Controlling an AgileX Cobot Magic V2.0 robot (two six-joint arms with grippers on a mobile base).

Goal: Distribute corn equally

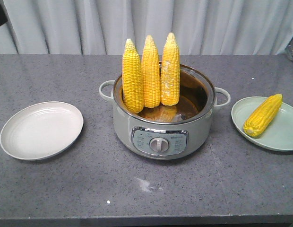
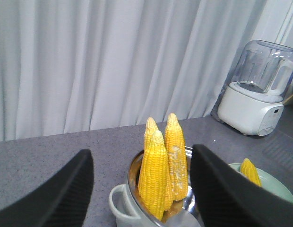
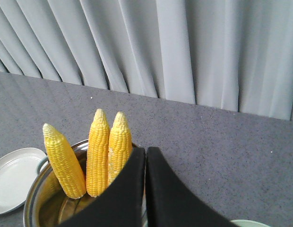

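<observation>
Three cobs of corn stand upright in the grey electric pot [image 1: 137,124]: a left cob [image 1: 132,78], a middle cob [image 1: 150,73] and a right cob with whitish patches [image 1: 170,71]. One more cob [image 1: 263,115] lies on the pale green plate [image 1: 284,136] at the right. The white plate [image 1: 41,130] at the left holds nothing. My left gripper [image 2: 142,153] is open, above and left of the pot, with the standing cobs [image 2: 153,175] showing between its fingers. My right gripper [image 3: 145,151] is shut on nothing, above the pot's right side near the patchy cob [image 3: 119,146]. Only a bit of my left gripper shows in the front view.
The pot has side handles [image 1: 106,89] and a front dial [image 1: 159,144]. A white blender [image 2: 257,94] stands at the back right of the grey counter. Grey curtains hang behind. The counter's front edge [image 1: 146,220] runs along the bottom.
</observation>
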